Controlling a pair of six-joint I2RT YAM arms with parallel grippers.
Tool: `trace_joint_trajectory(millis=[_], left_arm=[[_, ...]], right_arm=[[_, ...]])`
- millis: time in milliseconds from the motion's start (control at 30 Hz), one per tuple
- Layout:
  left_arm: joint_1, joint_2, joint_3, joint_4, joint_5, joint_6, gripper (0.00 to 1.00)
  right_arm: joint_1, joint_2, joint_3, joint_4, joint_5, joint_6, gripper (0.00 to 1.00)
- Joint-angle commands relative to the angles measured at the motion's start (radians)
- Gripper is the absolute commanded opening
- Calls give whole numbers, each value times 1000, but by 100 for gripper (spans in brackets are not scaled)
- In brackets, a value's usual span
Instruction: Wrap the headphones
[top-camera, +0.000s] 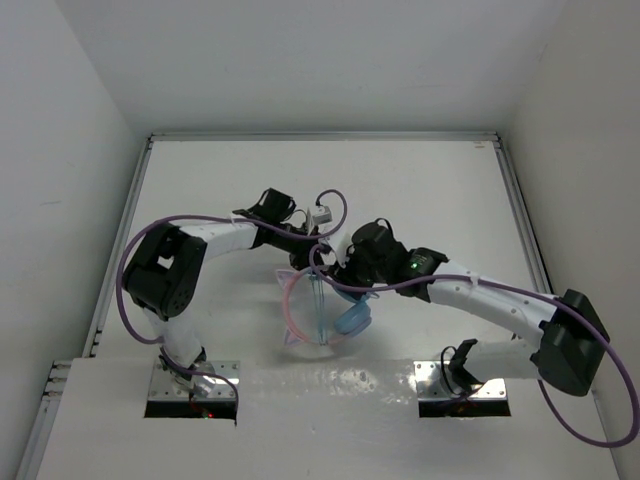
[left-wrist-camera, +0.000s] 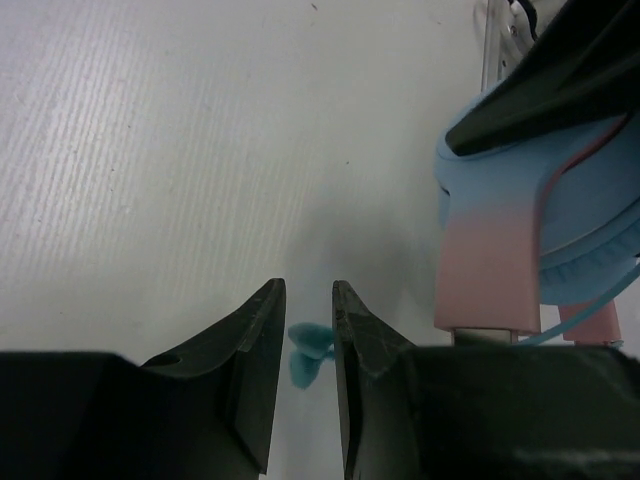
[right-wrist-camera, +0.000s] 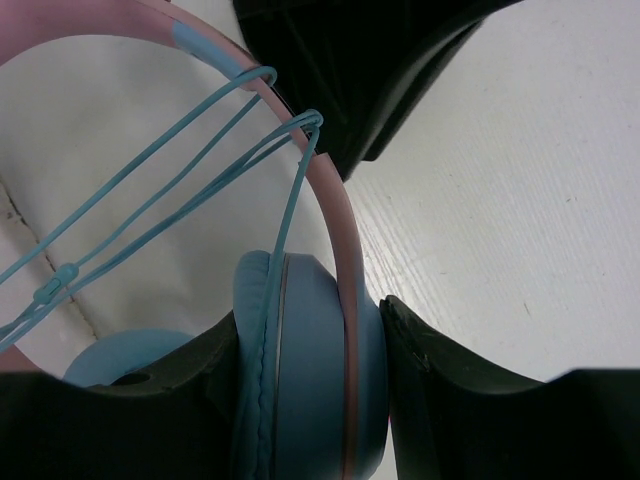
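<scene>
It looked like a robot lab's test cell. A bare white table lay under the left arm and right arm, with plain white walls beyond and beside them. Metal plates held their bases, and purple cables looped alongside.

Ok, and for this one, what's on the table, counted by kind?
Headphones: 1
Robot arms: 2, the left arm with its left hand part open near the teal cable, and the right arm with its right hand clamped on an ear cup
Total: 3
</scene>
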Motion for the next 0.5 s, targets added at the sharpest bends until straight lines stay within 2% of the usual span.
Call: trace_joint_trajectory(millis=[0, 233, 467], left_arm=[[-14, -2, -19, -1, 46, 70, 23], [-5, -3, -48, -6, 27, 39, 23], [6, 32, -108, 81, 27, -90, 24]], right_arm=[[-25, 8, 49, 103, -15, 49, 0], [-77, 44, 0, 177, -22, 134, 0], [-85, 91, -56, 215, -12, 173, 0]])
